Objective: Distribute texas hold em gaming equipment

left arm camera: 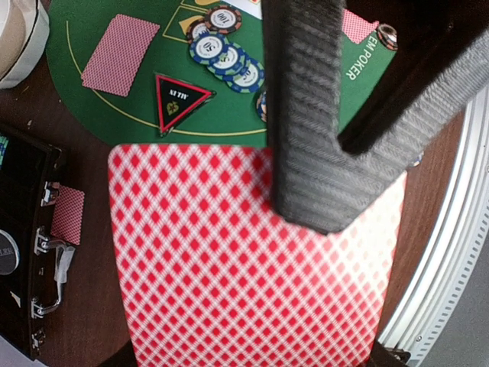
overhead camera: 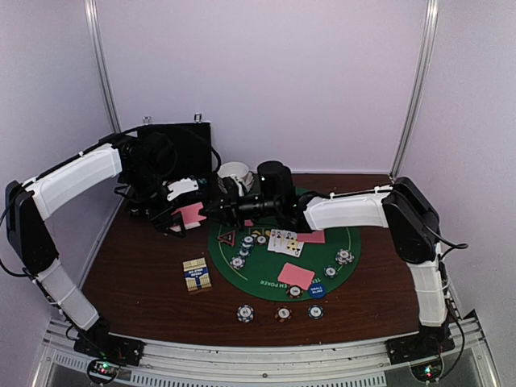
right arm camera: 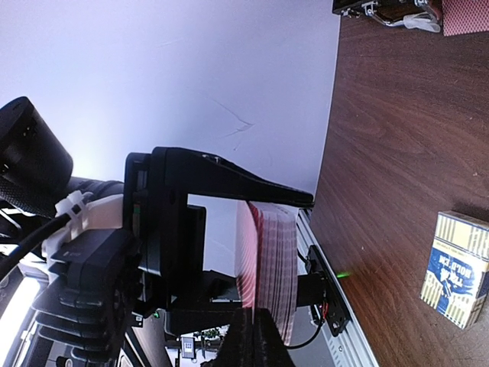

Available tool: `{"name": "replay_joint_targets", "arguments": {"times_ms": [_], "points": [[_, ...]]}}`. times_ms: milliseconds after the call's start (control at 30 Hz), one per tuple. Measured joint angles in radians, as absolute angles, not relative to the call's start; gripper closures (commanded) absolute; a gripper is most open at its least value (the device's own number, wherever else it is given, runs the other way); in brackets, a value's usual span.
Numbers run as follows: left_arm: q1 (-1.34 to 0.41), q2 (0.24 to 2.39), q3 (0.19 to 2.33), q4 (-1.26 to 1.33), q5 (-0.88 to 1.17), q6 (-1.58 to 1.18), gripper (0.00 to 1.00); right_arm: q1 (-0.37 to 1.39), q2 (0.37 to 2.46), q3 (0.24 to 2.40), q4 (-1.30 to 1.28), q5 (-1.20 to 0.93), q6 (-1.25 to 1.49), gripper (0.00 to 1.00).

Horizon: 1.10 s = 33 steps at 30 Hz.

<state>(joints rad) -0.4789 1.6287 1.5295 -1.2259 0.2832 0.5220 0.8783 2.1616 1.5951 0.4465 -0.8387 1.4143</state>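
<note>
The left end effector (right arm camera: 284, 243) grips a deck of red-diamond-backed playing cards (left arm camera: 229, 267) by its edges above the dark wood table (overhead camera: 145, 274). The right end effector (left arm camera: 312, 215), pinched shut, meets the top card. Beyond, a round green mat (left arm camera: 229, 115) reads "EM POKER".
</note>
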Motion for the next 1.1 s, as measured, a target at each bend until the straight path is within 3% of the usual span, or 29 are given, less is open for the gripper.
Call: {"name": "replay_joint_targets", "arguments": {"times_ms": [333, 700, 1100], "points": [[-0.48, 1.629, 1.518, -1.213, 0.271, 0.527, 1.0, 0.827, 2.099, 1.479, 0.494, -0.855, 1.444, 1.0], [-0.48, 1.624, 1.465, -1.206, 0.253, 0.539, 1.0, 0.569, 1.822, 1.113, 0.537, -0.868, 1.417, 1.0], [-0.387, 1.492, 1.208, -1.149, 0.253, 0.598, 1.0, 0.329, 1.63, 0.931, 0.111, -0.832, 1.015, 1.0]]}}
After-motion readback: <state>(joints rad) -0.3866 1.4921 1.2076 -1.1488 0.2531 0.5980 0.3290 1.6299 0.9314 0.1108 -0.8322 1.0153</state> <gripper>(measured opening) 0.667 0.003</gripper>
